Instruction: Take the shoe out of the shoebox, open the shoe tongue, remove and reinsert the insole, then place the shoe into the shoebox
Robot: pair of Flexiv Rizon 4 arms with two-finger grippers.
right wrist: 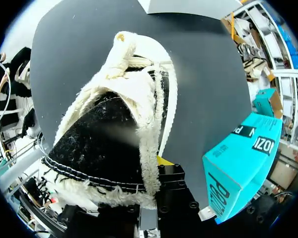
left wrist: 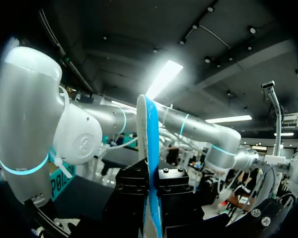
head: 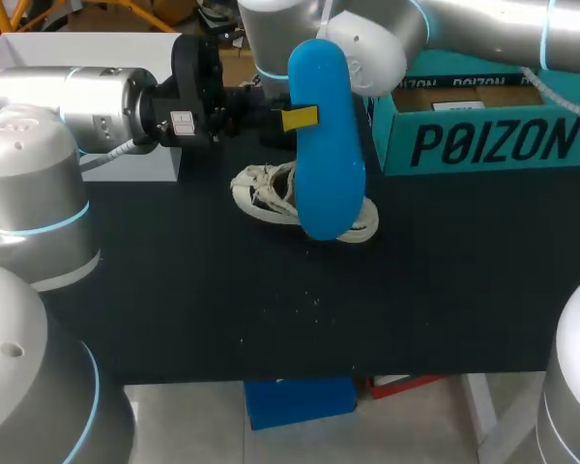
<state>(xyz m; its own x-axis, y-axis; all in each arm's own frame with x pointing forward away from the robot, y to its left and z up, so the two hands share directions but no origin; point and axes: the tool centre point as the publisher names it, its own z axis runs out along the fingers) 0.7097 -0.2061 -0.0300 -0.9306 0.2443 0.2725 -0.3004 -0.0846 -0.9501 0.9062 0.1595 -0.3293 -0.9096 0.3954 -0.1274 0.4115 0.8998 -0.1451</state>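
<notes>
**Insole** [head: 324, 155]: blue, out of the shoe. It stands on end at the upper middle of the head view, in front of the shoe and partly hiding it. The left gripper [left wrist: 150, 183] is clenched on one edge, and the left wrist view shows the insole edge-on between its black fingers. It is probably held clear so it can be fed back in.

**Shoe** [head: 266, 193]: cream and fleece-trimmed, held up off the black table [head: 271, 309] just above centre, outside the box. Its mouth is open, with the dark interior bare in the right wrist view.

**Right gripper** [right wrist: 146, 198]: appears clamped on the shoe's fleece rim, one yellow tip against the outer wall. It is probably there to lift and move the shoe and keep the mouth open for reinsertion.

**Shoebox** [head: 493, 140]: teal, at upper right of the head view, beside the shoe but apart from it. It is probably waiting for the final step.
</notes>
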